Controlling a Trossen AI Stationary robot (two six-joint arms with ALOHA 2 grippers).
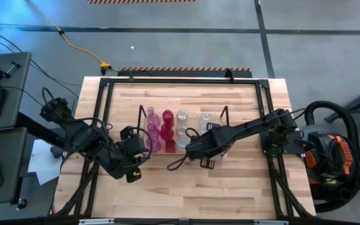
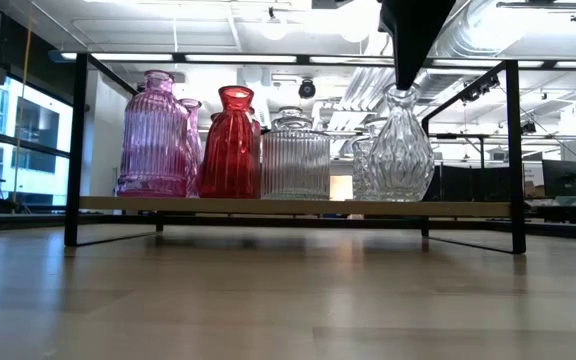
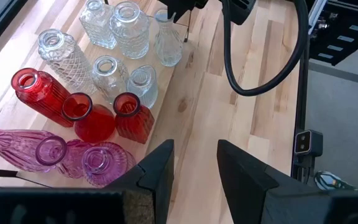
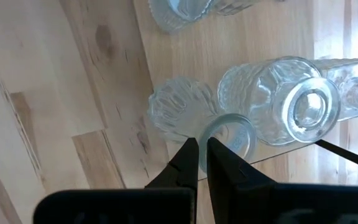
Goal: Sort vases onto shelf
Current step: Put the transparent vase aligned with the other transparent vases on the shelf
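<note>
The vases [image 3: 98, 118] are glossy ribbed or cut glass in pink, red and clear. They stand on a shelf [image 2: 298, 206] of pale smooth wood with thin dark metal frames. The table [image 1: 230, 181] is light, matt, grained wood.

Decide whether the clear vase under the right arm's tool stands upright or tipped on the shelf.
Upright. In the low view the clear vase stands level on the shelf, neck straight up. The right tool, shut, meets its rim from above.

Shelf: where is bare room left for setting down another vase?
The shelf is bare past the clear vase under the right pincer, toward the wire frame. From the pink vases through the red vases it is crowded.
</note>
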